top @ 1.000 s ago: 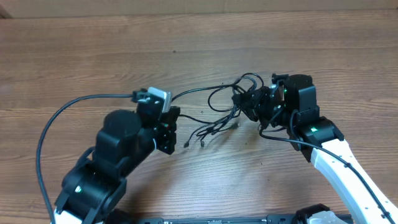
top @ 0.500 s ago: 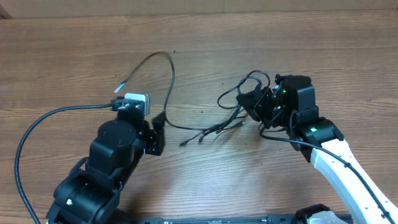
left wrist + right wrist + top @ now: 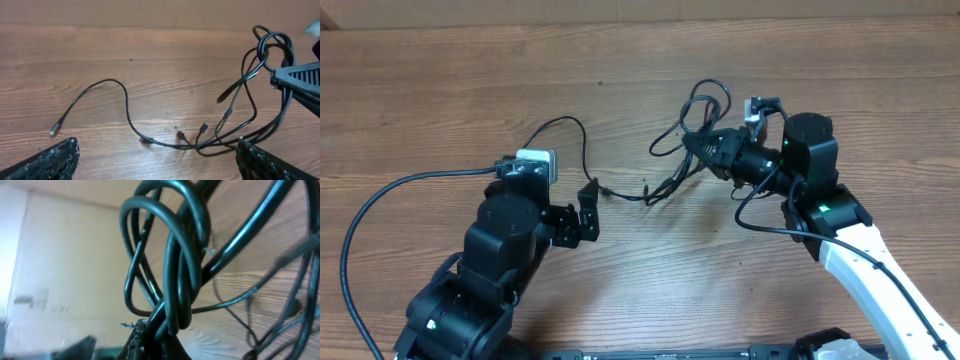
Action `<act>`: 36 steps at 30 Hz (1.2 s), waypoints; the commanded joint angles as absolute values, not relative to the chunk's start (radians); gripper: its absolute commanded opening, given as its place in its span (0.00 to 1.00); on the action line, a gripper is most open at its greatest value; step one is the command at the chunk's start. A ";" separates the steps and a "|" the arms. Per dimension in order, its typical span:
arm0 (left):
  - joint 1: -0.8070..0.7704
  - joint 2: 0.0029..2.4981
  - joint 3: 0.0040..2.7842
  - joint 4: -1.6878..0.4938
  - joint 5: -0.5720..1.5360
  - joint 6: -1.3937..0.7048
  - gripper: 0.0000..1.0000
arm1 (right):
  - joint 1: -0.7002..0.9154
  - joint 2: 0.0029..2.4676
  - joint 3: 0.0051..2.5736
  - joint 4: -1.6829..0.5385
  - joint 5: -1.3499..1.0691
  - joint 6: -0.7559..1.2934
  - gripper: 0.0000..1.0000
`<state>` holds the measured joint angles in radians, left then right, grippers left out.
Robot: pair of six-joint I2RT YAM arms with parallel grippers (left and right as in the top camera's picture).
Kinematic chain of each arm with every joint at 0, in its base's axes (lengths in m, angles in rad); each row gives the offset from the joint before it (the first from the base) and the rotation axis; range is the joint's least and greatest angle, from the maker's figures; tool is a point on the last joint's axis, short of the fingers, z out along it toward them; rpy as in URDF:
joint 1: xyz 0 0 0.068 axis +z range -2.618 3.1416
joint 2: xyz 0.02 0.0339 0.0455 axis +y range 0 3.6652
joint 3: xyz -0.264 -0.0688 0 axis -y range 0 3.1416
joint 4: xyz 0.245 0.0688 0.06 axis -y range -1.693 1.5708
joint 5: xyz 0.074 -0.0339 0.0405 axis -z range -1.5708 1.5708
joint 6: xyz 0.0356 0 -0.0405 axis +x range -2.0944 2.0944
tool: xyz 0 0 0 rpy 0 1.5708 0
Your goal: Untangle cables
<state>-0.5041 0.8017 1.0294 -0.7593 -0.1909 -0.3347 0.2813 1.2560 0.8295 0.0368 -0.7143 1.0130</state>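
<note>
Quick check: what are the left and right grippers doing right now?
Left gripper: open, jaws wide apart, holding nothing.
Right gripper: closed on the cables.

I am viewing the table point(image 3: 440, 90) from straight overhead; the left wrist camera is looking low across it, the right crowding the cables point(image 3: 175, 280) all three share.

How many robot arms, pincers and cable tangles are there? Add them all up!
Robot arms: 2, the left arm and the right arm
Pincers: 2, the left pincer open, the right pincer shut on the cables
Cable tangles: 1
Total: 5
</note>
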 commanded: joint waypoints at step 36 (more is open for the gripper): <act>-0.505 0.849 1.048 -0.437 0.163 -0.558 1.00 | 0.280 1.258 0.830 0.041 -1.378 0.131 0.04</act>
